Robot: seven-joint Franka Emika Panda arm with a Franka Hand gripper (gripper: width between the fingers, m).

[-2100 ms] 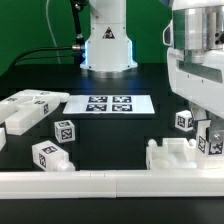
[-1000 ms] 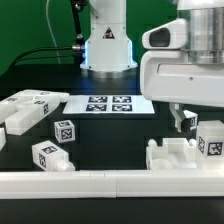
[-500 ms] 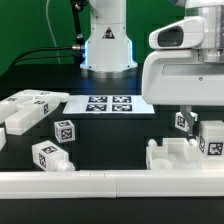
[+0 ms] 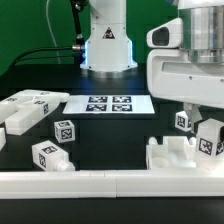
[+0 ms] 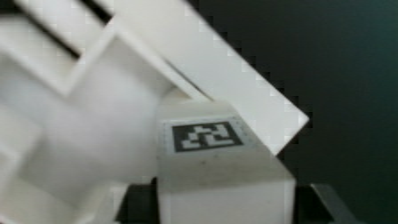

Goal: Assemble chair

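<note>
End effector [image 5: 217, 204]: clenched on small white tagged plastic block [image 4: 211, 138]
Block location: by notched white plastic chair panel [image 4: 170, 156], exterior view's right
Desk [image 4: 110, 135]: black, panel rests on it

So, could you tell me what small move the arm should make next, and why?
Probably keep turning the tagged piece to screw it into the blocky white part. The wrist view shows the end effector flanking that piece on both sides, apparently gripping it. The exterior view puts it at the blocky part's end on that view's right.
</note>
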